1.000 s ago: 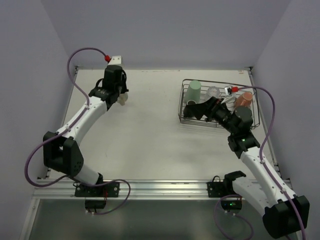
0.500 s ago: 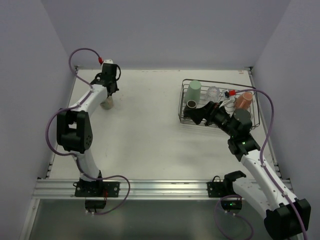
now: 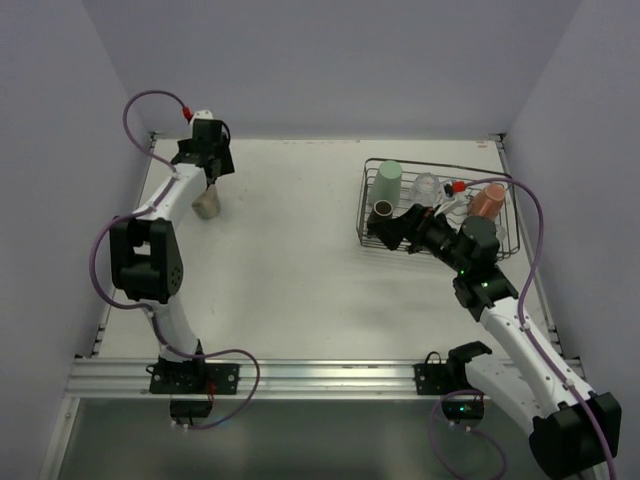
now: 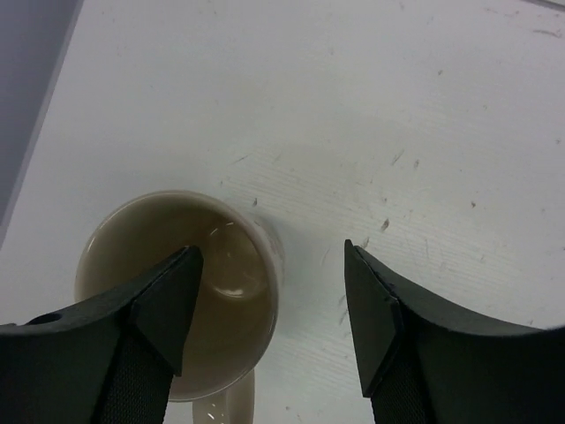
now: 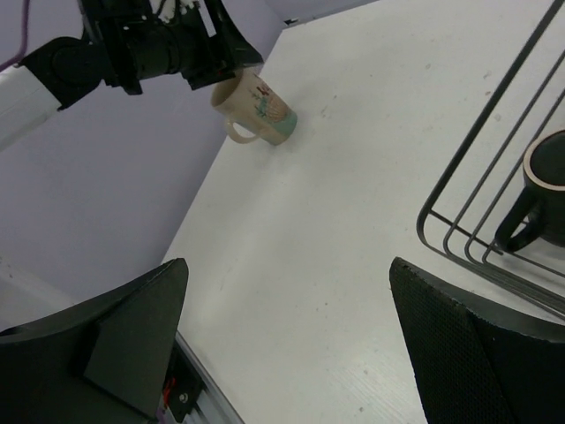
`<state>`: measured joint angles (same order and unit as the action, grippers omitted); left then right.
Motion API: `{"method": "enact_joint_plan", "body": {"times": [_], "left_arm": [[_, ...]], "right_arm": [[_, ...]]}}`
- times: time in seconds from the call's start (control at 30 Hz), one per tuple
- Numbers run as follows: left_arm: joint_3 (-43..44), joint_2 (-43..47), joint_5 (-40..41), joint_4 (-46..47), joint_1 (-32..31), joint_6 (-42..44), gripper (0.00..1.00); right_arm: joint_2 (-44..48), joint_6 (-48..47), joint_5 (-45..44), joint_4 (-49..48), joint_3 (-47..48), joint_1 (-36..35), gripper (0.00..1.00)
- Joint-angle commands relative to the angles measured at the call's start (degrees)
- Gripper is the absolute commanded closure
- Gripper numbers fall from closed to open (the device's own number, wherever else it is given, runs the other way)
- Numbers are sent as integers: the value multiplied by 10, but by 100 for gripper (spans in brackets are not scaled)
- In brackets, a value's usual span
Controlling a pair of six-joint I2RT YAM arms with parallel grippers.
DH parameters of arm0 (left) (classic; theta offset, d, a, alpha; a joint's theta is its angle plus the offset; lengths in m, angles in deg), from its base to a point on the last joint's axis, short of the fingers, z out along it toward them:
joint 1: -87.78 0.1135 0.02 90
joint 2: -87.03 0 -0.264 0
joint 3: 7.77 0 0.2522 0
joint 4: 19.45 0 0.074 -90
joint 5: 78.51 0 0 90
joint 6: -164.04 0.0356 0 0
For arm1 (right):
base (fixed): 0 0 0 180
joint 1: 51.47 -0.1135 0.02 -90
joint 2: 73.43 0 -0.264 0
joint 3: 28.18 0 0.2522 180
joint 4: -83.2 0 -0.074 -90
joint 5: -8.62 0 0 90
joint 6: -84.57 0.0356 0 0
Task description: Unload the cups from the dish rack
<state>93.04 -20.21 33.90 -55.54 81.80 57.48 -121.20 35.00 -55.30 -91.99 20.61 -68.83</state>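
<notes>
- Standing upright near the back-left corner of the table (image 3: pixel 300 290), mouth up, the cream mug (image 3: pixel 207 204) is on the bare surface with its handle out to one side; it is well apart from the rack, so I judge it already unloaded
- the left gripper (image 4: pixel 272 252) hangs directly above it, jaws partly apart; one finger sits over the mug's mouth, the other outside the rim; neither pad seems to press the wall, so it holds nothing
- the dish rack (image 3: pixel 430 163) sits at the back right; in it are the dark brown mug (image 5: pixel 549 181) in the near-left corner, the mint green cup (image 3: pixel 388 181) behind that, a pale cup (image 3: pixel 425 185) too unclear to describe, and the salmon-pink cup (image 3: pixel 488 201) toward the right end
- the right gripper (image 5: pixel 290 265) hovers at the rack's near-left corner, jaws spread wide and empty; the wrist view looks out over the table rather than down on a cup
- the dark brown mug is upright, its long axis vertical, handle turned toward the rack's outer wires; it lies just beside the right gripper, off past one finger and not between the two; the right arm is by far the nearer, so the next pick is probably its job, and it would have to swing toward the mug to bracket it
</notes>
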Motion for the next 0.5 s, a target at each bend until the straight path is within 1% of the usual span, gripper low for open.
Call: {"method": "enact_joint_plan", "body": {"times": [0.0, 0.03, 0.13, 0.23, 0.3, 0.33, 0.4, 0.43, 0.47], "left_arm": [[30, 30, 17, 18, 5, -6, 28], [30, 38, 15, 20, 5, -9, 22], [30, 70, 4, 28, 5, -22, 15], [21, 113, -21, 47, 5, -43, 10], [12, 152, -54, 70, 5, -56, 9], [5, 166, -68, 79, 5, -75, 8], [-24, 210, -132, 104, 4, -99, 7], [-35, 224, -157, 110, 2, -129, 7], [-65, 256, -210, 119, 0, -142, 7]], "right_arm": [[-7, -29, -39, 34, 24, -3, 1], [-9, -39, -48, 41, 29, -3, 1], [-14, -64, -92, 73, 45, -3, 1], [-27, -92, -140, 114, 71, -3, 1], [-43, -105, -165, 140, 86, -3, 1], [-51, -118, -189, 147, 105, -3, 2], [-69, -131, -216, 167, 122, -3, 4], [-91, -142, -242, 170, 138, -3, 5], [-101, -148, -255, 177, 146, -3, 7]]}}
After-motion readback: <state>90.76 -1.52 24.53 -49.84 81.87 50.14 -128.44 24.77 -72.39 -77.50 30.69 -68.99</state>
